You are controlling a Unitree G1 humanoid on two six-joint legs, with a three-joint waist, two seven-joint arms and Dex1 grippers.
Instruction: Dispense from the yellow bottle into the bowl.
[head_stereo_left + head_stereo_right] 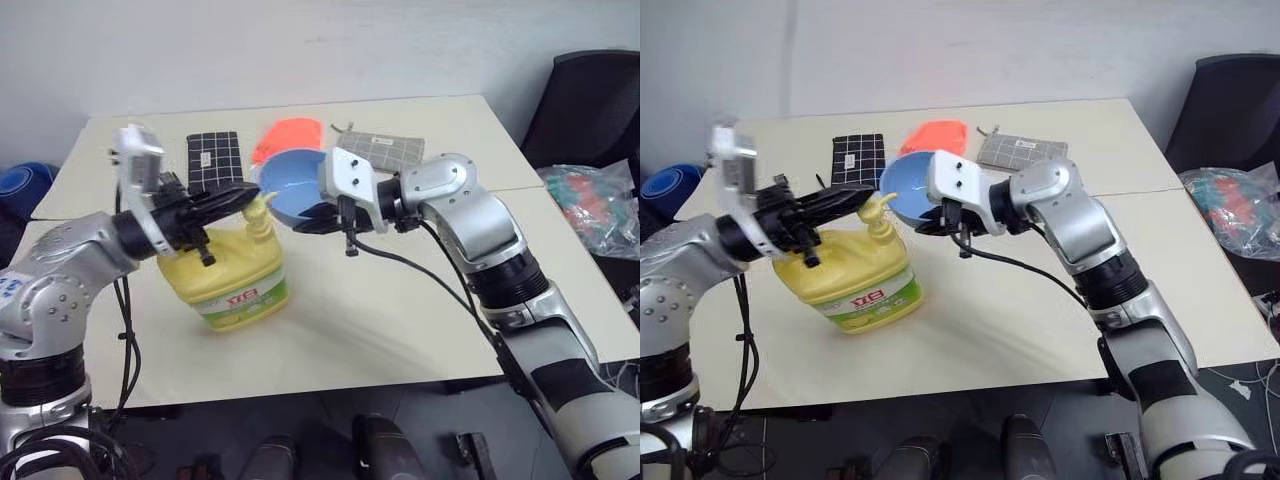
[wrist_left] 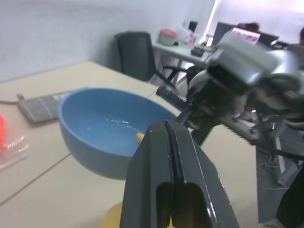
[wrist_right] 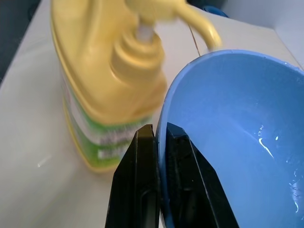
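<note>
The yellow bottle [image 1: 228, 278] stands on the table near its left side, its pump spout [image 1: 263, 208] pointing toward the bowl. My left gripper [image 1: 240, 196] is shut, with its black fingers just over the pump head; whether they touch it is unclear. The light-blue bowl [image 1: 290, 185] hangs tilted in the air beside the spout, above the table. My right gripper [image 3: 159, 130] is shut on the bowl's [image 3: 228, 137] rim, one finger inside and one outside. The spout tip [image 3: 212, 40] reaches over the bowl's edge. A little liquid glistens inside the bowl [image 2: 104, 126].
Behind the bottle lie a black patterned cloth [image 1: 215, 160], an orange item [image 1: 290, 135] and a grey checked cloth [image 1: 385, 148]. A black chair [image 1: 590, 100] and a bag of coloured things [image 1: 595, 205] stand off the table's right edge.
</note>
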